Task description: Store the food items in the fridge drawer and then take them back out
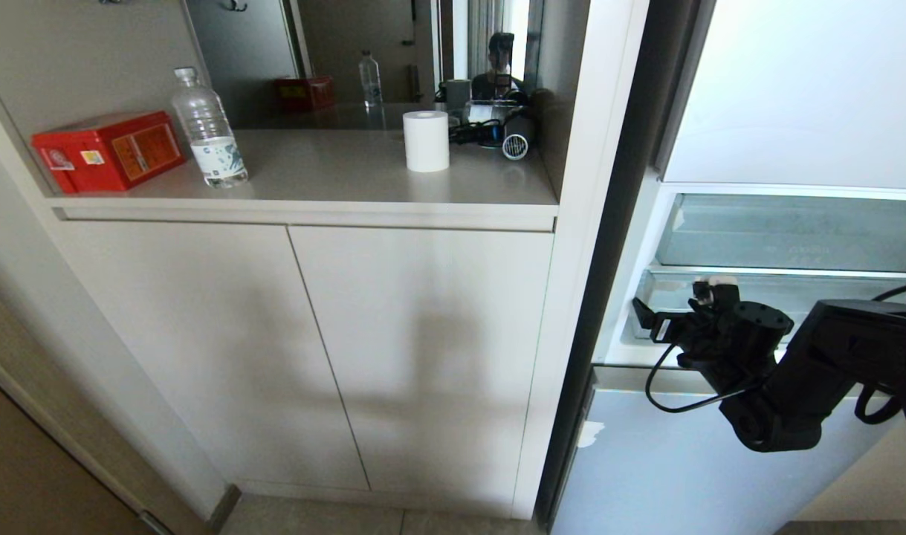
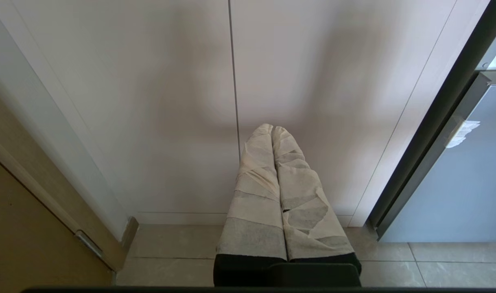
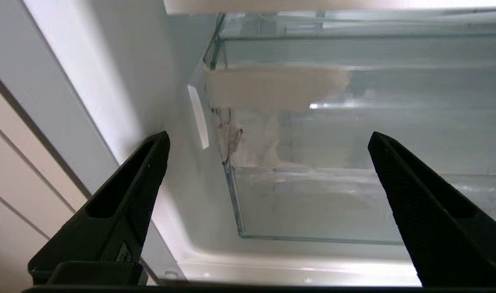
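Right hand: fingers spread wide, empty, at the clear fridge drawer | left hand: closed, empty, facing cabinet doors.

The box on the desk was bright red with an orange-yellow label, next to a clear water bottle with a white and blue label. The paper roll was plain white, and the desk itself a pale beige, same as the cupboard doors under it. The fridge drawer had a glossy pale blue-white front, with a see-through greenish tray above it patched with beige tape. The right pincer was matte black; the left pincer was wrapped in off-white tape with grey patches. The floor tiles were greyish beige.
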You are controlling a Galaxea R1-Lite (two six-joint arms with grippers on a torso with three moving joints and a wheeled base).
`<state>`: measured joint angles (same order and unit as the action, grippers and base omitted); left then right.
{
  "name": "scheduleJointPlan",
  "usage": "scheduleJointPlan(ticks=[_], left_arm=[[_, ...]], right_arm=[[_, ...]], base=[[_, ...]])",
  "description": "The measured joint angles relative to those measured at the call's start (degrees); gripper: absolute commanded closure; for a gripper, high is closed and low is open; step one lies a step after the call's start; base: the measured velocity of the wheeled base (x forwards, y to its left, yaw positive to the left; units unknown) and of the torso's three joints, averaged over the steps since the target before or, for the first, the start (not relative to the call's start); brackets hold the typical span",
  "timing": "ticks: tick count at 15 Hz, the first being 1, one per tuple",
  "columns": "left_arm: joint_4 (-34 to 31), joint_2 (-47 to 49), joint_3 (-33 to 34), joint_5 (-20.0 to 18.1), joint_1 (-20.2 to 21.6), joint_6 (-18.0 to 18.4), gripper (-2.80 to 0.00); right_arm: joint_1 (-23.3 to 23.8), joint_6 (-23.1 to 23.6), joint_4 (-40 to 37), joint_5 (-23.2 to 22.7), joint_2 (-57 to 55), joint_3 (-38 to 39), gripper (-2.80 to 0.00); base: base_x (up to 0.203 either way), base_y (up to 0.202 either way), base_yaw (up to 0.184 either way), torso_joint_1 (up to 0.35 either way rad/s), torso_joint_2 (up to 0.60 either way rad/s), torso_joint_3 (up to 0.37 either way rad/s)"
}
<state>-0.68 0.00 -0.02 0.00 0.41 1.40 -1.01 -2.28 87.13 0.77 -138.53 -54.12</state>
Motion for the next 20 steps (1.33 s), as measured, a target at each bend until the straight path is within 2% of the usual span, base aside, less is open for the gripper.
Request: scheduleJointPlan(ticks=[7,20], left_arm=[[0.0,0.0,0.0,0.0,0.0,0.0,0.0],[0.0,0.0,0.0,0.0,0.0,0.0,0.0]], right_arm=[[0.5,0.0,-0.7,0.1,-0.2,-2.1,-2.8],[2.9,0.1,-0.7,-0.1,-0.2,-0.6,-2.8]], base=[[0.0,0.0,0.0,0.0,0.0,0.0],[0.0,0.0,0.0,0.0,0.0,0.0]])
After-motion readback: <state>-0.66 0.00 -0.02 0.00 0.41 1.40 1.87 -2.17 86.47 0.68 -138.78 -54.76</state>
